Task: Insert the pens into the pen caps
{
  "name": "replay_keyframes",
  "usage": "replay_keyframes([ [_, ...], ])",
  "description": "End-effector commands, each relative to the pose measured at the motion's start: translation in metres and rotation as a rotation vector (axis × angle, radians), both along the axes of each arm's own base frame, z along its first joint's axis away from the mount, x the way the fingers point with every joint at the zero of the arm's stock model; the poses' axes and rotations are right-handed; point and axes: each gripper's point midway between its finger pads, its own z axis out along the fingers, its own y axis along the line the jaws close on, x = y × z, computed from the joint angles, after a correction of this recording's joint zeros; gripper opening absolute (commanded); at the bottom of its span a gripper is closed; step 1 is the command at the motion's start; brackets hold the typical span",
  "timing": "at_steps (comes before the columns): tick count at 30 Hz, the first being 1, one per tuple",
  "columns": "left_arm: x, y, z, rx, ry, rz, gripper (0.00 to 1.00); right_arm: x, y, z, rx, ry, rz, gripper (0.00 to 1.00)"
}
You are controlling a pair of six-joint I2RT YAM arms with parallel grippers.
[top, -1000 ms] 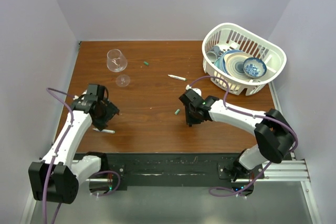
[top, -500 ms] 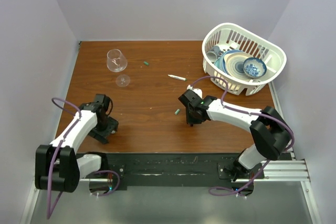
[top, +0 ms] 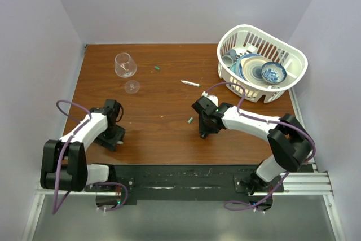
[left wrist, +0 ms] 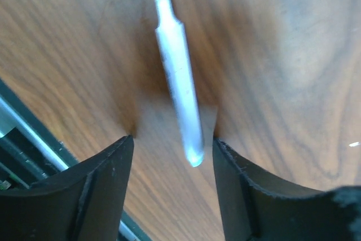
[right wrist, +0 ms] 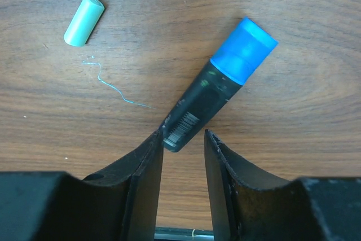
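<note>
In the left wrist view a thin white pen point(left wrist: 179, 80) with a green tip lies on the wooden table. My left gripper point(left wrist: 172, 153) is open, its fingers on either side of the pen's near end without touching it. In the right wrist view the black marker point(right wrist: 196, 109) lies flat with the blue cap point(right wrist: 244, 55) on its far end. My right gripper point(right wrist: 183, 139) is open around the marker's near end. One green cap point(right wrist: 84, 20) lies loose to the left. From above I see that cap point(top: 190, 120), another green cap point(top: 157, 68) and a second white pen point(top: 189, 83).
A wine glass point(top: 125, 66) stands upright at the back left. A white dish basket point(top: 293, 77) with bowls and plates stands at the back right. A thin blue thread point(right wrist: 110, 86) lies on the wood near the marker. The black base rail runs along the near edge.
My left gripper has moved toward the near left edge and now covers the white pen that showed beside it. My right gripper has barely shifted.
</note>
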Motion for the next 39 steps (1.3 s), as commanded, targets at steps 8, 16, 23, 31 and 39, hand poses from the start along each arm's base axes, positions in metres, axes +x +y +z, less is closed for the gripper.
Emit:
replay_keyframes([
  [8, 0.006, 0.017, -0.010, 0.083, -0.020, -0.035, 0.30, 0.016, 0.008, 0.049, 0.073, -0.109, -0.004, 0.43],
  [16, 0.009, 0.007, -0.006, 0.028, -0.037, -0.149, 0.00, 0.024, 0.026, 0.091, 0.163, -0.167, 0.051, 0.58],
  [23, 0.060, -0.055, 0.040, -0.143, -0.399, -0.594, 0.00, 0.037, 0.062, 0.141, 0.328, -0.250, 0.134, 0.74],
  [31, 0.065, -0.169, 0.145, -0.533, -0.984, -1.058, 0.00, 0.042, 0.128, 0.189, 0.667, -0.293, 0.241, 0.73],
  [39, 0.049, -0.198, 0.176, -0.691, -1.135, -1.244, 0.00, 0.046, 0.156, 0.211, 0.829, -0.318, 0.284, 0.70],
])
